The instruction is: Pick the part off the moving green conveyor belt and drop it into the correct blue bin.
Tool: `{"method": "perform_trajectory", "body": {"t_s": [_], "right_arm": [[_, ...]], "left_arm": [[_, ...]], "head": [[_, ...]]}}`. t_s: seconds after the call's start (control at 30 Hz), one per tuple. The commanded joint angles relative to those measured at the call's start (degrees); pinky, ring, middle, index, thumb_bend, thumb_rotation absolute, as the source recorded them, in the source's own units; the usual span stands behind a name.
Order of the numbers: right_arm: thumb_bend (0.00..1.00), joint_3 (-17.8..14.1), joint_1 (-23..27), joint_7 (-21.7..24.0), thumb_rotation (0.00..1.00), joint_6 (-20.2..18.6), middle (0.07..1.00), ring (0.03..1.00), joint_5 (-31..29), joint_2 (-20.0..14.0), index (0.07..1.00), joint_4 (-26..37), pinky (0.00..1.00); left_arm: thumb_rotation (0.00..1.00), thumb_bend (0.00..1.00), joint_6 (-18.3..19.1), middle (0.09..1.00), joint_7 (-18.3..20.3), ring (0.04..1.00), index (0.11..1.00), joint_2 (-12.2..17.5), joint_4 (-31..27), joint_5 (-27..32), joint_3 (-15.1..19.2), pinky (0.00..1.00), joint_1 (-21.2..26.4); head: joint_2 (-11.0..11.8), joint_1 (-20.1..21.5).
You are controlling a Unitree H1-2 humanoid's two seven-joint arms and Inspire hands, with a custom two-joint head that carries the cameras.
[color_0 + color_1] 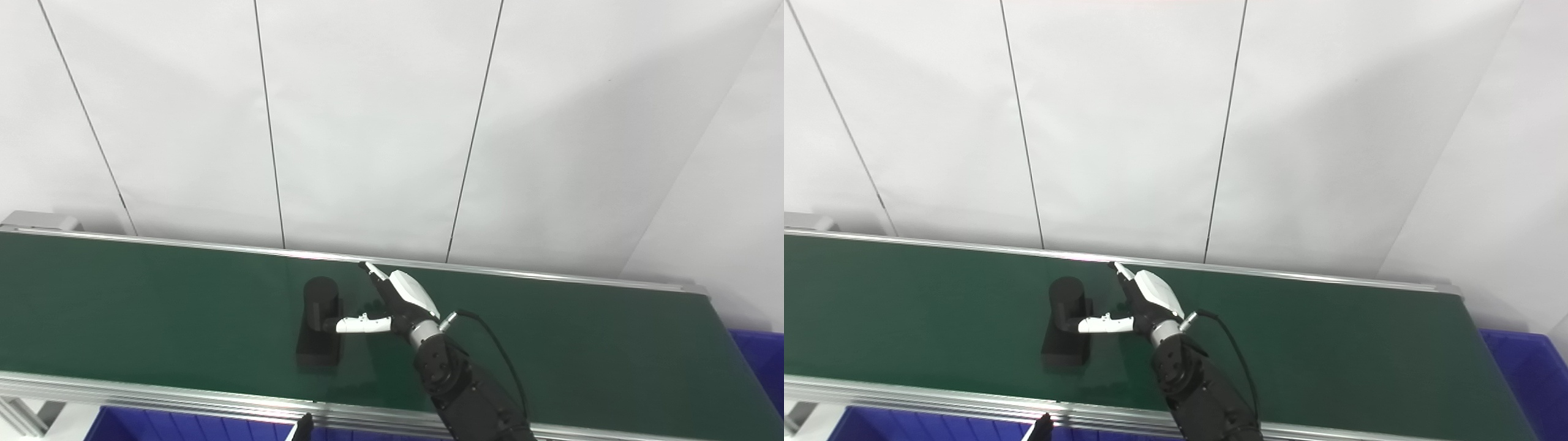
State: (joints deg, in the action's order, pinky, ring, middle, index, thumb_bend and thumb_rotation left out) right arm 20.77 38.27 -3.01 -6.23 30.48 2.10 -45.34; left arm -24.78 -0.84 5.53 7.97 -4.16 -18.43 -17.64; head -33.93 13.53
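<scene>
Part (320, 321) beside spread right hand (398, 303)

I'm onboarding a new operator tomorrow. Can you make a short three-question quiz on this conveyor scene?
1. True or false: the right robot hand has already lifted the black part clear of the green belt.
2. Where do blue bins show? A) only beyond the belt's right end B) below the near rail and beyond the right end C) nowhere
3. Fill in: the thumb points toward the ____.

Key: 1 false, the part rests on the belt; 2 B; 3 black part.
</scene>
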Motion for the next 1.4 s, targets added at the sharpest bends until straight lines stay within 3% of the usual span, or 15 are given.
{"method": "perform_trajectory", "body": {"t_s": [0.0, 0.17, 0.33, 0.53, 0.67, 0.8, 0.83, 0.87, 0.9, 0.93, 1.07, 1.17, 1.27, 1.37], "right_arm": [[1.00, 0.73, 3.55, -1.57, 0.63, 3.99, 0.967, 0.942, -0.04, 1.42, 0.980, 0.13, 0.93], [1.00, 1.67, 4.55, -2.21, 0.59, 3.37, 0.969, 0.943, -0.10, 2.64, 0.986, -2.86, 0.92], [1.00, 1.78, 5.71, -4.21, 0.56, 5.13, 0.967, 0.944, -0.80, 3.80, 0.982, -6.97, 0.93], [1.00, 0.25, 6.98, -8.43, 0.48, 9.54, 0.942, 0.926, -2.87, 5.37, 0.952, -12.49, 0.92], [0.99, -1.03, 7.81, -11.94, 0.39, 11.74, 0.900, 0.879, -4.25, 6.63, 0.914, -15.76, 0.85], [0.88, -3.96, 8.16, -17.45, 0.21, 15.64, 0.821, 0.767, -6.80, 8.40, 0.833, -19.21, 0.68], [0.80, -4.93, 8.25, -18.72, 0.09, 17.07, 0.772, 0.707, -7.73, 8.79, 0.769, -20.21, 0.62], [0.75, -5.94, 8.35, -20.23, 0.04, 18.40, 0.745, 0.670, -8.64, 9.19, 0.733, -21.27, 0.59], [0.61, -6.49, 8.48, -21.48, 0.02, 19.31, 0.619, 0.529, -9.14, 9.42, 0.597, -22.17, 0.52], [0.54, -6.75, 8.64, -22.29, 0.01, 19.89, 0.559, 0.462, -9.33, 9.56, 0.531, -22.89, 0.47], [0.52, -7.85, 8.76, -25.51, 0.00, 22.35, 0.523, 0.418, -10.56, 9.70, 0.497, -24.98, 0.38], [0.51, -8.18, 8.77, -27.30, 0.00, 23.50, 0.483, 0.390, -10.99, 9.70, 0.527, -25.78, 0.34], [0.51, -7.92, 8.68, -29.47, 0.00, 24.68, 0.472, 0.384, -10.83, 9.50, 0.532, -26.14, 0.33], [0.52, -7.99, 8.38, -30.14, 0.00, 25.48, 0.493, 0.427, -11.12, 9.17, 0.505, -25.77, 0.41]], "left_arm": [[1.00, 0.88, -2.15, 1.000, -2.27, 1.000, 1.000, 1.05, -2.26, -0.99, -1.37, 1.00, 0.23], [1.00, 0.87, -2.15, 1.000, -2.54, 1.000, 1.000, 2.17, -2.56, 0.43, -2.79, 1.00, 0.26], [1.00, 0.88, -2.15, 1.000, -1.80, 1.000, 1.000, 2.01, -3.01, 1.45, -2.79, 1.00, 0.00], [1.00, 0.86, -2.15, 1.000, -1.86, 1.000, 1.000, 2.33, -3.50, 0.93, -3.27, 1.00, -0.23], [1.00, 0.86, -2.15, 1.000, -1.99, 1.000, 1.000, 2.62, -3.74, 0.66, -3.60, 1.00, -0.13], [1.00, 0.89, -2.15, 1.000, -2.59, 1.000, 1.000, 2.89, -3.82, 0.20, -3.91, 1.00, -0.08], [1.00, 0.89, -2.15, 1.000, -3.02, 1.000, 1.000, 2.90, -3.81, 0.01, -4.00, 1.00, -0.04], [1.00, 0.89, -2.15, 1.000, -3.18, 1.000, 1.000, 2.81, -3.82, 0.11, -4.02, 1.00, -0.04], [1.00, 0.89, -2.15, 1.000, -3.29, 1.000, 1.000, 2.82, -3.83, 0.15, -4.08, 1.00, -0.04], [1.00, 0.89, -2.15, 1.000, -3.35, 1.000, 1.000, 2.85, -3.84, 0.20, -4.14, 1.00, -0.05], [1.00, 0.88, -2.15, 1.000, -2.39, 1.000, 1.000, 2.83, -3.61, 1.34, -3.72, 1.00, -0.10], [1.00, 0.87, -2.15, 1.000, -1.82, 1.000, 1.000, 2.55, -3.36, 1.95, -3.22, 1.00, -0.16], [1.00, 0.89, -2.15, 1.000, -1.65, 1.000, 1.000, 2.05, -3.47, 2.15, -2.68, 1.00, -0.37], [1.00, 0.88, -2.15, 1.000, -1.09, 1.000, 1.000, 1.98, -3.25, 2.32, -2.29, 1.00, -0.37]], "head": [[0.00, -0.08], [-0.29, -0.15], [-0.52, -0.37], [-0.84, -0.55], [-1.01, -0.58], [-1.13, -0.59], [-1.26, -0.61], [-1.34, -0.60], [-1.39, -0.53], [-1.39, -0.53], [-1.36, -0.21], [-1.38, -0.18], [-1.45, -0.21], [-1.64, -0.16]]}}
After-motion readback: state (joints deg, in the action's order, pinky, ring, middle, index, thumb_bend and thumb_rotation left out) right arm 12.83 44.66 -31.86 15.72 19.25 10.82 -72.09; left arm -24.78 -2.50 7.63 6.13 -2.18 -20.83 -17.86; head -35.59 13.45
